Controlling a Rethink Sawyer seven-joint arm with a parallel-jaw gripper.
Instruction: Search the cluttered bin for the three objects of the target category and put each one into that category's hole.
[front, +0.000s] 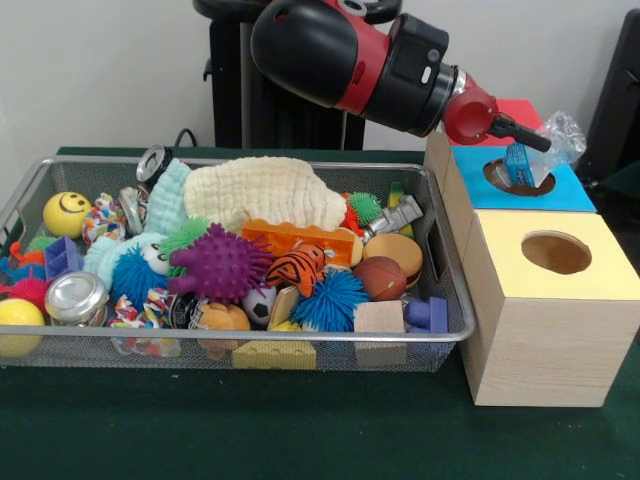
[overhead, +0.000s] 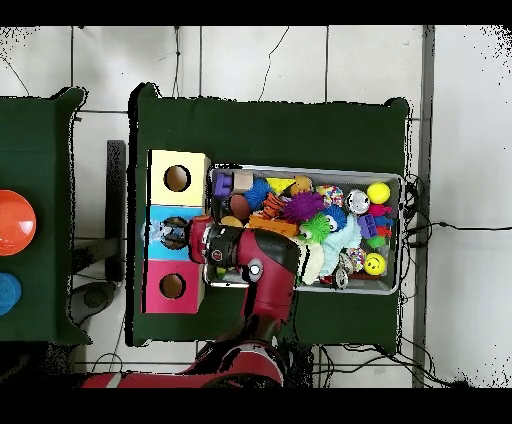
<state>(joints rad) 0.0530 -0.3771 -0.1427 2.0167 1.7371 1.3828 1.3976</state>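
My gripper (front: 530, 138) hangs over the round hole (front: 520, 178) in the blue-topped box (front: 578, 190), shut on a crumpled clear plastic bottle with a blue label. The bottle's lower end dips into that hole and its plastic top sticks up to the right. From overhead the gripper (overhead: 174, 234) covers the blue box's (overhead: 158, 218) hole. The wire bin (front: 250, 338) to the left is full of toys: a purple spiky ball (front: 220, 265), a striped tiger toy (front: 297, 268), a cream cloth (front: 262, 190), a yellow smiley ball (front: 66, 213).
A yellow-topped wooden box (front: 540, 330) with an open hole (front: 556, 252) stands in front of the blue one, and a red-topped box (front: 520, 108) stands behind. Overhead, the three boxes line up beside the bin (overhead: 400, 230). An orange bowl (overhead: 12, 222) sits on a separate table.
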